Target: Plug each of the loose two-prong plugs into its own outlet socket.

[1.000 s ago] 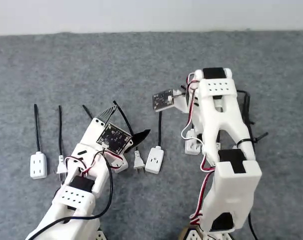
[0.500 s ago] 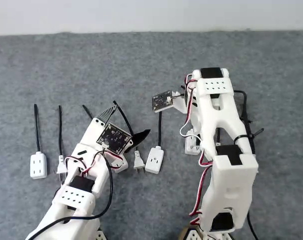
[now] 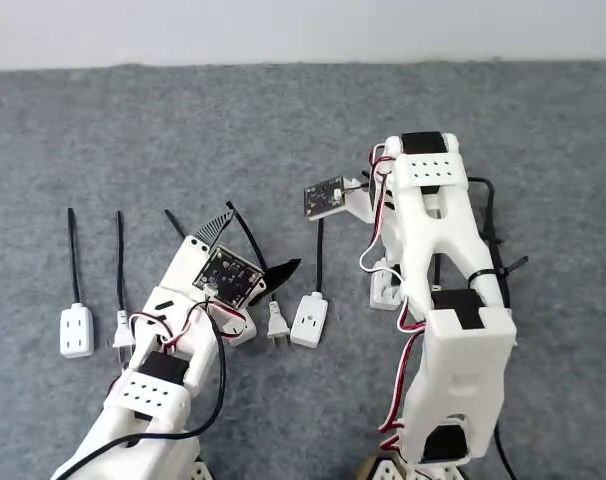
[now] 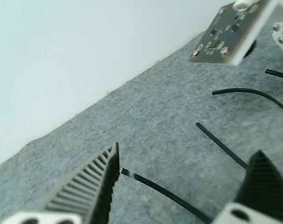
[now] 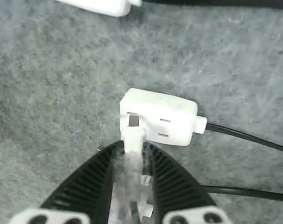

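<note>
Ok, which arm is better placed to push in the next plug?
Right. The right gripper is shut on a white plug whose tip sits at the face of the white socket. The left gripper hangs open over the carpet, holding nothing.

plug (image 5: pixel 133 137) at outlet (image 5: pixel 172 116) — mat (image 5: pixel 48 70) beneath, right side

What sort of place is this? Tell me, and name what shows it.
Most likely a robotics test bench, not a home: a grey felt-like mat against a bare white wall, two white arms, and short cut-off cords with sockets and plugs laid out.
</note>
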Controlling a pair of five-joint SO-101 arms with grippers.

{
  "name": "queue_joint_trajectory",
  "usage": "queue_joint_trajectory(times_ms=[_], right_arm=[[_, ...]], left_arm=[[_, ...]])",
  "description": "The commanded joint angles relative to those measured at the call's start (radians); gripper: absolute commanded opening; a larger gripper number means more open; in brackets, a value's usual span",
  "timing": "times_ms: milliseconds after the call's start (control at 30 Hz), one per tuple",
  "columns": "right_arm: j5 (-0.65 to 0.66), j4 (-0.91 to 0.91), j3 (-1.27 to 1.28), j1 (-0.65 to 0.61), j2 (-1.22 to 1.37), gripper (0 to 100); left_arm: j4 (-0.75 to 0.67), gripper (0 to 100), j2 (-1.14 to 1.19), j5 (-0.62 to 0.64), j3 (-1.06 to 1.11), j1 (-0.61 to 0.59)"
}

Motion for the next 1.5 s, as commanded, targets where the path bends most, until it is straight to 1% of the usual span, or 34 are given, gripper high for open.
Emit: queue_joint_trajectory(times_ms=[0, 133, 300, 533, 900, 1133, 1467], right_arm=[[-0.023, 0.039, -0.023, -0.013, -0.015, 0.9], [-0.025, 0.039, 0.025, -0.035, -0.021, 0.9], [-0.026, 0.039, 0.040, -0.033, -0.024, 0.9], [-0.069, 0.039, 0.041, -0.039, -0.019, 0.9], [-0.189, 0.039, 0.041, -0.067, -0.024, 0.9], [-0.295, 0.039, 0.041, -0.108, -0.025, 0.9], [-0.338, 0.039, 0.041, -0.120, -0.025, 0.9]], left_arm=[[-0.026, 41, -0.018, -0.002, -0.041, -0.003], [-0.026, 41, -0.018, -0.002, -0.041, -0.003], [-0.026, 41, -0.018, -0.002, -0.041, -0.003], [-0.026, 41, -0.018, -0.002, -0.041, -0.005], [-0.026, 41, -0.020, -0.002, -0.041, -0.005], [-0.026, 41, -0.020, 0.000, -0.041, -0.005], [-0.028, 41, -0.020, 0.000, -0.041, -0.006]])
